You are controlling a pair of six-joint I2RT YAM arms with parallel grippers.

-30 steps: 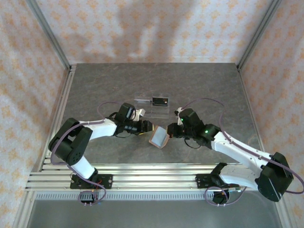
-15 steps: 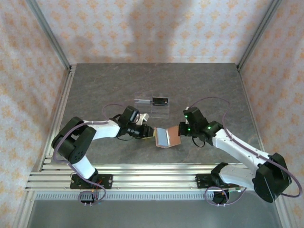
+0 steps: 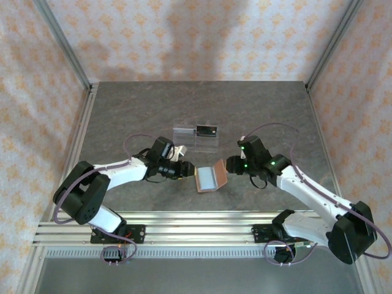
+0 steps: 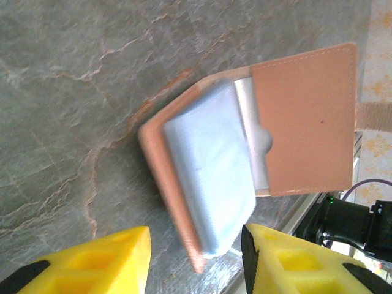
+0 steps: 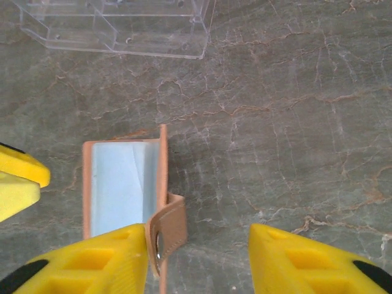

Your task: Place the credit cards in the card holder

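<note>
Left gripper [image 4: 195, 231]: fingers are standing spread, with the near end of the card holder [image 3: 211, 176] reaching between them, unpinched. Right gripper [image 5: 197, 228]: fingers are spreading over the card holder's edge, the snap tab [image 5: 166, 229] lying just beside one. The card holder is lying open between both grippers, the pale grey-blue card [image 4: 208, 177] sitting inside. Farther back, the black card [image 3: 206, 130] is resting on the clear stand [image 3: 187, 135].

Top view: bright, even, diffuse light. Broad soft shadows smeared across back wall [image 3: 196, 37], faint ones under arms on table [image 3: 275, 110]. Left wrist view: card holder [image 4: 303, 116] slightly blurred, pale card [image 4: 208, 177] edges smeary, yellow fingers [image 4: 110, 263] soft, close to lens. Right wrist view crisp: table veins sharp, small glints on clear stand [image 5: 116, 24].
</note>
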